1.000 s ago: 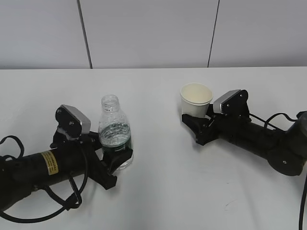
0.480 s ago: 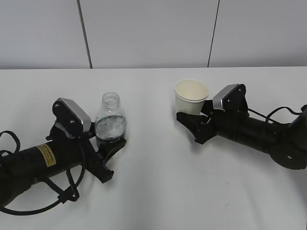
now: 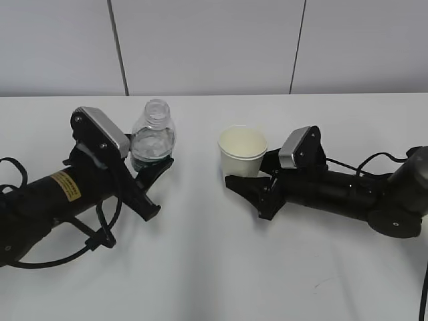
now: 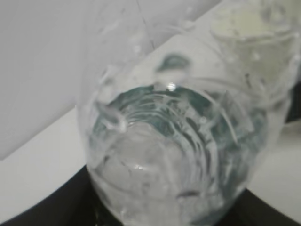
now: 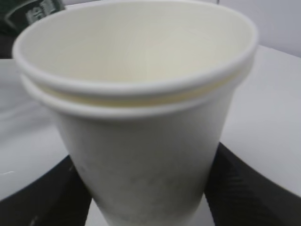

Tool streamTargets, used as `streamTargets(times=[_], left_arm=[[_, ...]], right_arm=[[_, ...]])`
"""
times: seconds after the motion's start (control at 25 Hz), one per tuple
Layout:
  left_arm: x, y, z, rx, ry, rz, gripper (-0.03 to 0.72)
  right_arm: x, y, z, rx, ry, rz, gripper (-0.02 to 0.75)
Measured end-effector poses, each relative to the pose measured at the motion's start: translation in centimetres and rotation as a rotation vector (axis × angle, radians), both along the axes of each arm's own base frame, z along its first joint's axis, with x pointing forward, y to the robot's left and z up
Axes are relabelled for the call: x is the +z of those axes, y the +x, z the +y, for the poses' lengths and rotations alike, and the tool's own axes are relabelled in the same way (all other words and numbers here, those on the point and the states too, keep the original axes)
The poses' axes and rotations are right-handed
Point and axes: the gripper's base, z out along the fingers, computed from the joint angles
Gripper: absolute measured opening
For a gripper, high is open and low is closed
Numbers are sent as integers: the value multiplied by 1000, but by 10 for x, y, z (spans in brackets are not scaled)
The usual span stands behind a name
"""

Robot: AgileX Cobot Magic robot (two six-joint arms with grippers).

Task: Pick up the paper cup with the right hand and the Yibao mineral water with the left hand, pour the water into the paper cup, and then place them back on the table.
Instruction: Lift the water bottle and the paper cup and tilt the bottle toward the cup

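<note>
The Yibao mineral water bottle [image 3: 153, 139], clear, uncapped, with a dark green band, is held above the table by my left gripper [image 3: 148, 175], the arm with the yellow sticker. It fills the left wrist view [image 4: 178, 155], with black fingers [image 4: 42, 207] on both sides. The cream paper cup [image 3: 243, 152] is held upright above the table by my right gripper [image 3: 249, 188]. In the right wrist view the cup [image 5: 141, 117] sits between the black fingers [image 5: 254, 188]. Bottle and cup are apart, the cup to the bottle's right.
The white table [image 3: 214, 267] spreads under both arms. Black cables [image 3: 93, 244] trail from the left arm and behind the right arm [image 3: 374, 160]. A grey panelled wall [image 3: 214, 47] stands at the table's far edge.
Both grippers have lifted their loads off the table. The bottle has risen and moved slightly back. The cup has moved left, toward the bottle.
</note>
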Motion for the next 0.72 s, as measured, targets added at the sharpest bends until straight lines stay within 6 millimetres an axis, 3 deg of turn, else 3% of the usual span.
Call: streamTargets(times=[0.44, 0.72], left_arm=[[27, 31, -13, -10, 38, -204, 376], [29, 39, -13, 12, 70, -188, 375]], right_arm=[[-1, -9, 20, 82, -6, 4, 493], [-1, -14, 27, 151, 0, 41, 493]])
